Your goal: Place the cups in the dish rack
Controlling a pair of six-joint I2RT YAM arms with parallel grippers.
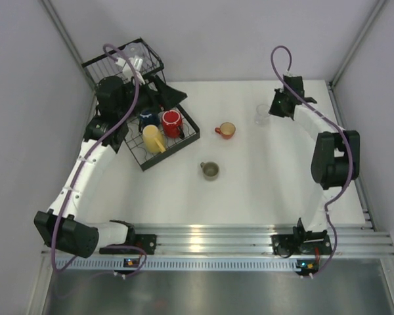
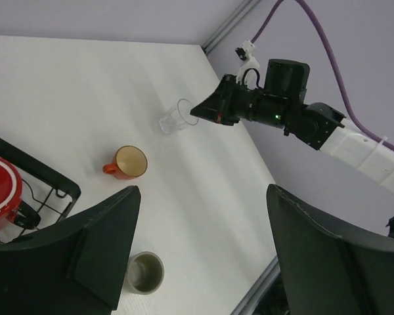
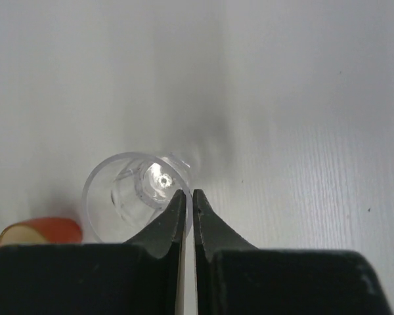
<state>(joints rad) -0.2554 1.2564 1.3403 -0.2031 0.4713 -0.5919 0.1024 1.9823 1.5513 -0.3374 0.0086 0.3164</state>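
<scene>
While the left gripper (image 2: 203, 193) hangs spread wide with nothing between its fingers, the right gripper (image 3: 187, 195) has its fingers pressed together on the rim of a clear tumbler (image 3: 118, 190).

At the far right of the white table (image 1: 262, 184), the tumbler's mouth faces the right gripper, and the thin wall seems pinched between the two fingertips. At the far left, the dish rack (image 1: 171, 152) holds a blue cup (image 1: 148, 120), a red cup (image 1: 171, 123) and a yellow cup (image 1: 153, 139) in its low tray. An orange-red cup (image 1: 226, 130) stands on the table just right of the rack. An olive-grey cup (image 1: 210, 170) stands nearer, apart from both.
</scene>
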